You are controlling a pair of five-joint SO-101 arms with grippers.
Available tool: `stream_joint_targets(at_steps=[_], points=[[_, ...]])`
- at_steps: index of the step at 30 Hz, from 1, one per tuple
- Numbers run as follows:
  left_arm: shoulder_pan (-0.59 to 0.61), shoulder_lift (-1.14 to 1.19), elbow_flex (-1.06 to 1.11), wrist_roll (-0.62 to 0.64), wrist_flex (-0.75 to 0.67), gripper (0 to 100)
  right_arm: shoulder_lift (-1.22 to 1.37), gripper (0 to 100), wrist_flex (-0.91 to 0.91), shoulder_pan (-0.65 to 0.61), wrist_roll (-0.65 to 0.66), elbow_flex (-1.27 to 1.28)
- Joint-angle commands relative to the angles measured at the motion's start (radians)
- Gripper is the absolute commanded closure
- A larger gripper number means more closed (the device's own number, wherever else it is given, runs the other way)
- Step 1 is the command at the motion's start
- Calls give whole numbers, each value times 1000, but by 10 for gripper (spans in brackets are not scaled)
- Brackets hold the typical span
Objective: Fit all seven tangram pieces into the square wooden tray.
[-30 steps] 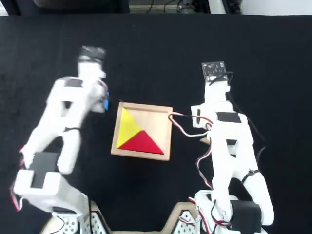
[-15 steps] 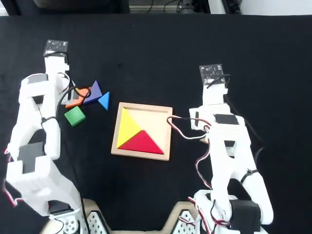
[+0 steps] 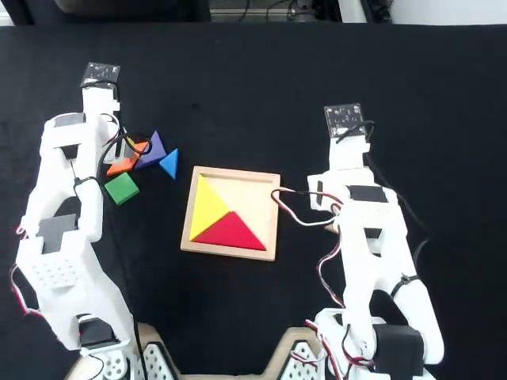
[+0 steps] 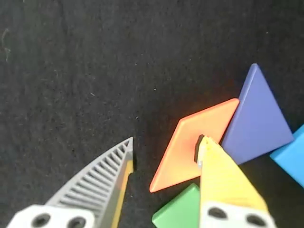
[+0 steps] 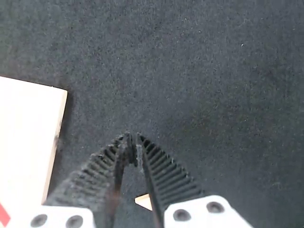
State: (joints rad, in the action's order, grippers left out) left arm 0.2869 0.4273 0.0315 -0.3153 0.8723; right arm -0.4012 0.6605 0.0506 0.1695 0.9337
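Your left gripper (image 4: 165, 141) swung away from tray (image 3: 238, 172) to loose pieces (image 3: 153, 152) left of it, jaws now spread above orange piece (image 4: 187, 149). Right gripper (image 5: 132, 142) pinched empty, right of tray. Expect third pick.

The place looks like a robotics lab or a maker's workbench, not a home. A table (image 3: 317, 71) is covered from edge to edge in black cloth. Two white plastic arms, the left arm (image 3: 67, 158) and the right arm (image 3: 372, 237), stand on it. Bare wires (image 3: 297, 210) loop between their joints, and each wrist carries an uncovered circuit board (image 3: 346, 117). The arms' bases sit on a cut wooden plate (image 3: 277, 366). A wooden tray (image 3: 253, 194) and coloured puzzle pieces (image 3: 121, 188) lie between the arms. Cables (image 3: 293, 9) trail behind the table's far edge.
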Motion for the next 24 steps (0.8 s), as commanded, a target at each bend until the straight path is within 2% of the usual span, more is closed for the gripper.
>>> stream_joint_targets(at_steps=[1,8,16,21,24], points=[[-16,-58,-27,-15,-8,777,-27,988,-18,-15,5,-4],[-77,-74,36,-66,-8,777,-27,988,-17,-15,5,-4],[-50,-61,33,-72,-20,777,-27,988,-15,-15,5,-4],[-16,2,30,-74,-114,777,-27,988,-15,-15,5,-2],[-18,15,35,-74,-91,777,-27,988,-15,-15,5,-2]])
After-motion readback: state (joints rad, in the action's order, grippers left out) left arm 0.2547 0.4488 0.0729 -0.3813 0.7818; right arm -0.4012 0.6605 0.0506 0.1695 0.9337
